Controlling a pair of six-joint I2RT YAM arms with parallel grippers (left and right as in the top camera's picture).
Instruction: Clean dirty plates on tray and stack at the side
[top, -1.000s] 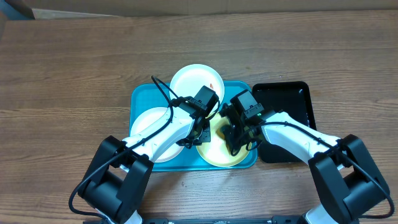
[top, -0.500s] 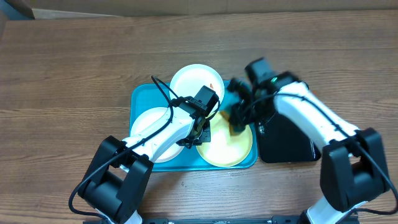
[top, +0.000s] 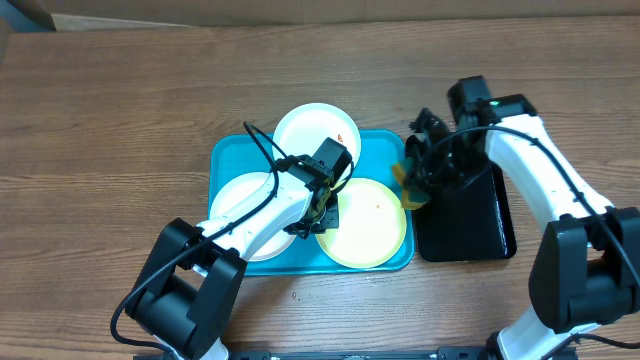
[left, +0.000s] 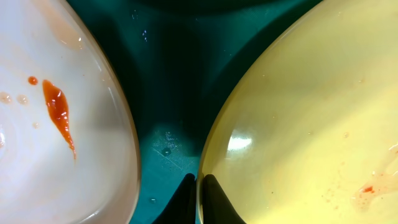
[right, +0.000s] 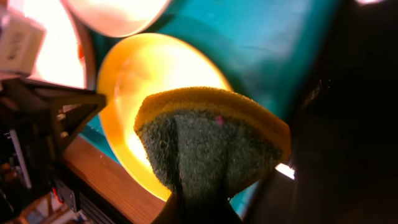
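The turquoise tray (top: 228, 160) holds three plates: a white plate (top: 310, 130) at the back, a white plate (top: 238, 205) at the left, and a yellow-green plate (top: 365, 225) at the front right. My left gripper (top: 325, 207) is shut on the yellow-green plate's left rim. In the left wrist view, its fingers (left: 199, 200) pinch that rim (left: 298, 124), and the left white plate (left: 56, 112) shows an orange smear. My right gripper (top: 413, 185) is shut on a yellow-and-green sponge (right: 211, 134), held above the tray's right edge, beside the yellow-green plate (right: 140, 74).
A glossy black tray (top: 465, 225) lies right of the turquoise tray, under my right arm; it also shows in the right wrist view (right: 354, 124). Brown wooden table (top: 120, 120) surrounds both trays. A faint orange smear is on the yellow-green plate (left: 367, 190).
My right gripper lifted the sponge off the yellow-green plate and swung right and back, toward the black tray. My left gripper has kept its hold on the plate's rim.
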